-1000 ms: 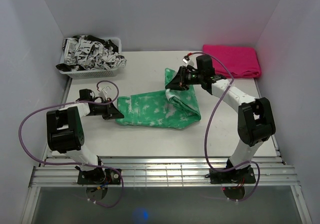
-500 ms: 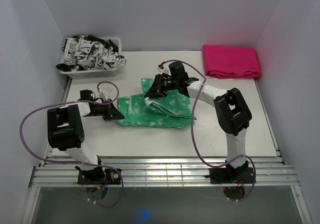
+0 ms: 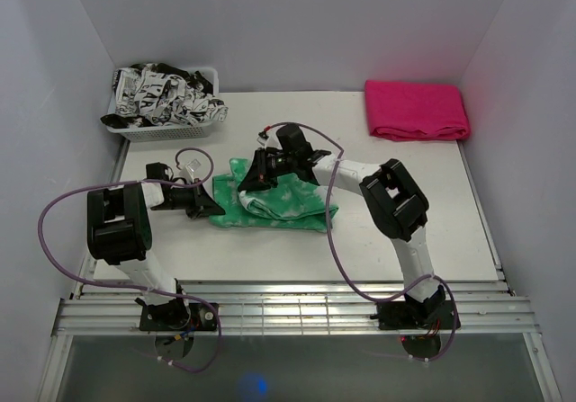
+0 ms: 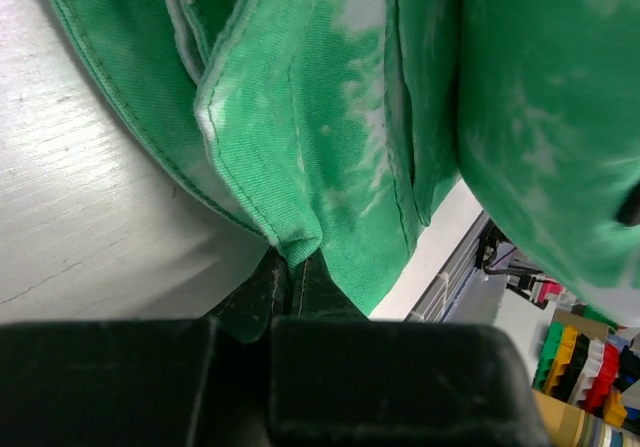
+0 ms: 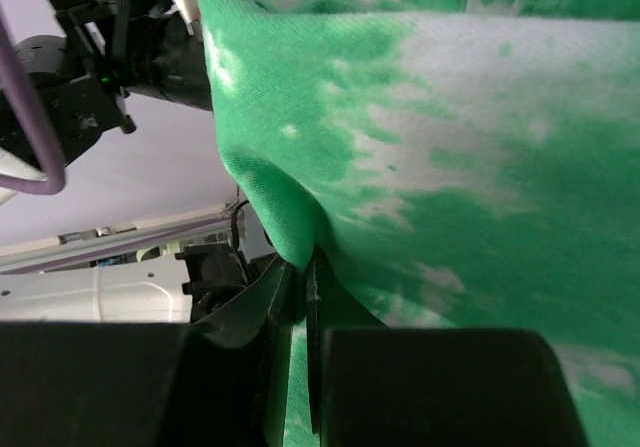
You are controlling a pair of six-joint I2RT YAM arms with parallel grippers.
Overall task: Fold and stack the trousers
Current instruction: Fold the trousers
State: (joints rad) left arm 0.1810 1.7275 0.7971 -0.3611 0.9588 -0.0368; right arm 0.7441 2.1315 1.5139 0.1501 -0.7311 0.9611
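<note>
Green tie-dye trousers (image 3: 286, 202) folded over in the middle of the table (image 3: 423, 213) — cloth pinched at both ends.
The left gripper (image 3: 216, 206) has its jaws clamped on a hem at the bundle's left edge. The right gripper (image 3: 249, 183) is clamped on an upper fold — apparently held just above the lower layers, near the left one.

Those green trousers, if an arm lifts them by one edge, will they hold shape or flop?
Probably flop: the trousers drape in soft folds from the right pincer. Likely light, as a small pinch of hem holds up a layer. Probably not slippery: the woven seam sits firm in the left pincer.
</note>
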